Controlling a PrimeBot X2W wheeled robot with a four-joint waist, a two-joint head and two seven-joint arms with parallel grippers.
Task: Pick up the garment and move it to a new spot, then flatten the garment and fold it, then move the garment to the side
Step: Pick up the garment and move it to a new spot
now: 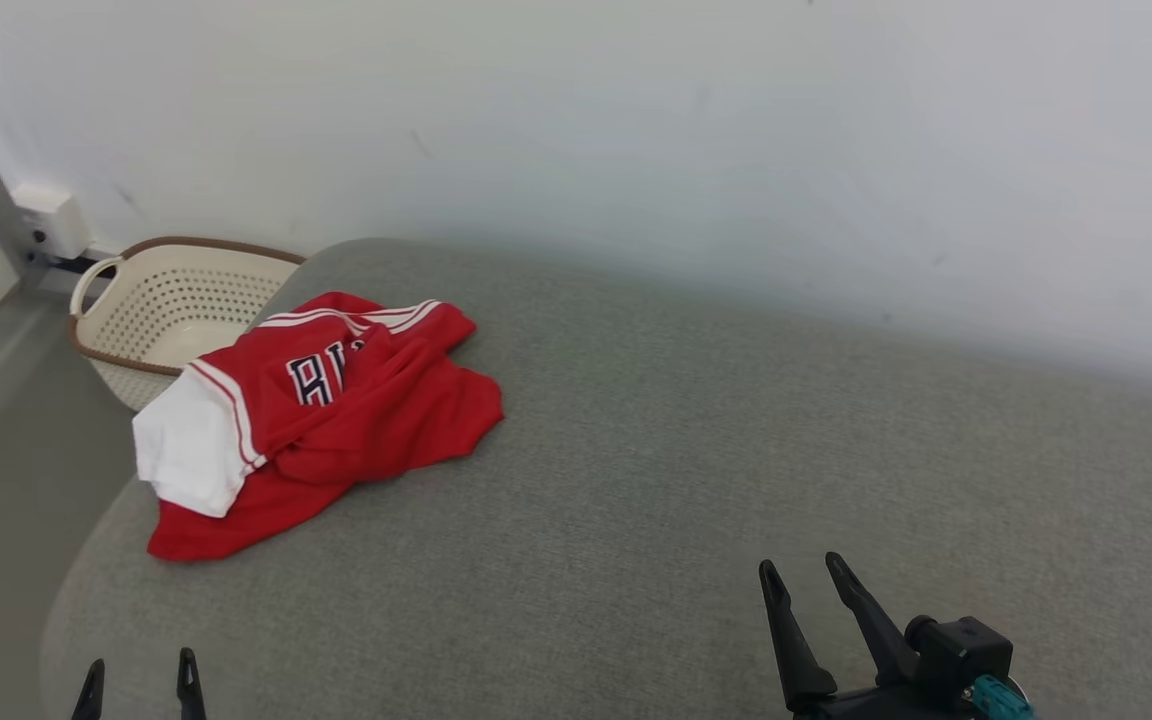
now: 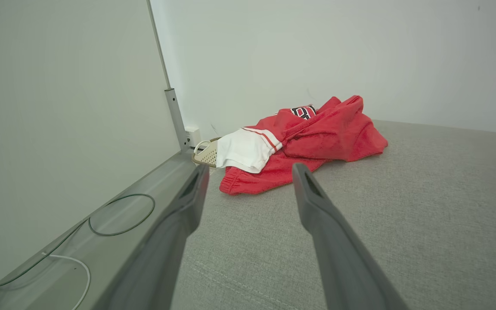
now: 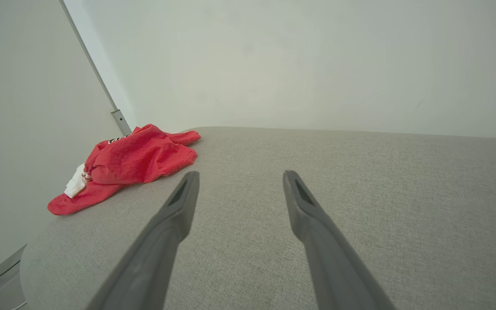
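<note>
- Leftward, the garment (image 1: 316, 410) crumples on the cushion (image 1: 686, 450), at its edge; room rightward.
- My left gripper (image 1: 141, 665), right gripper (image 1: 800, 563): jaws spread.
- Head and left wrist views show a basket (image 1: 166, 300), seemingly behind.

one garment (image 1: 356, 425), one basket (image 1: 168, 305)

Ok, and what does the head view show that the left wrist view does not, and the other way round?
The head view adds the right gripper, open, at the lower right. The left wrist view adds a white cable lying on the floor beside the grey cushion. Both share the garment, crumpled near the cushion's left end, the pale basket behind it, and the open left gripper.
</note>
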